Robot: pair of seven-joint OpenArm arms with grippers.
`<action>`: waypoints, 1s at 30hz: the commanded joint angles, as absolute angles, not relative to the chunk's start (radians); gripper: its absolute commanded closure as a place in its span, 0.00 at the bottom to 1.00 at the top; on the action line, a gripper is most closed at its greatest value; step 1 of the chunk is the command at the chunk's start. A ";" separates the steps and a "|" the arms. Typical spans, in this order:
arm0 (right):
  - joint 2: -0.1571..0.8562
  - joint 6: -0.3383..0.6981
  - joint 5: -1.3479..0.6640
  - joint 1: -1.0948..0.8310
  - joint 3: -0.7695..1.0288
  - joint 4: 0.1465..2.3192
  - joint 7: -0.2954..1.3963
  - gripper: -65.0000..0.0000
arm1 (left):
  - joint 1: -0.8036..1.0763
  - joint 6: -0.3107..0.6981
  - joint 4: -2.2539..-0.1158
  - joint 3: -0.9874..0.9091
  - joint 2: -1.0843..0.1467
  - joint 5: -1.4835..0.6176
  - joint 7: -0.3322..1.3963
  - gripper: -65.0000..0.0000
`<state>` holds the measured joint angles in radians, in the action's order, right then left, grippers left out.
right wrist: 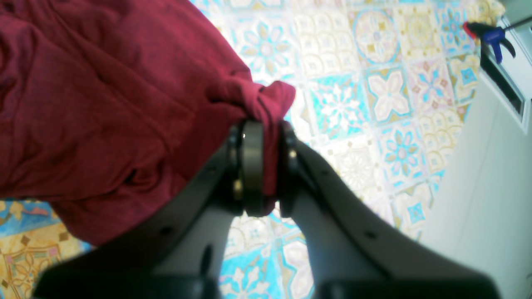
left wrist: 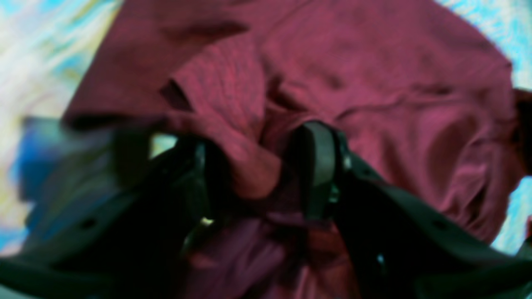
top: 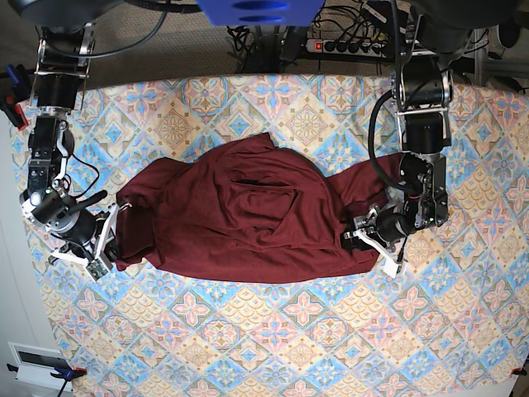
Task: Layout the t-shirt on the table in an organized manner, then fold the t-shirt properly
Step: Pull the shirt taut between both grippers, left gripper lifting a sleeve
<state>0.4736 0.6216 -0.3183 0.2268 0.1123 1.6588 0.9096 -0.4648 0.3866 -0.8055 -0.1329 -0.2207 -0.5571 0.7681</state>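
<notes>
Base view, t-shirt [top: 240,219] between 2 hands

Spread across the middle of the table [top: 273,331]: the t-shirt [top: 240,215], rumpled, running side to side. At its base-view left end, the right gripper [top: 110,236], touching the edge; at the opposite end, the left gripper [top: 364,240], against the cloth. Near the table's left corner, a clamp [top: 62,374].
</notes>
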 commanded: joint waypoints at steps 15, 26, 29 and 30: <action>0.492 0.618 -0.328 0.197 0.122 1.751 0.888 1.00 | -0.949 0.286 -0.636 -0.125 -0.223 -0.438 0.547 1.00; 0.489 0.619 -0.335 0.188 0.171 1.767 0.888 1.00 | -1.009 0.188 -0.628 -0.125 -0.277 -0.266 0.377 0.96; 0.489 0.619 -0.335 0.191 0.177 1.762 0.886 1.00 | -0.984 0.074 -0.619 -0.125 -0.283 -0.228 0.344 0.83; 0.489 0.619 -0.335 0.191 0.177 1.762 0.886 1.00 | -0.975 0.036 -0.615 -0.125 -0.285 -0.217 0.338 0.79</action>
<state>0.4709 0.6250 -0.3248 0.1669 0.1650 1.7466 0.9089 -0.9386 0.0154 -0.6014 -0.1242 -0.2760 -0.2111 0.3637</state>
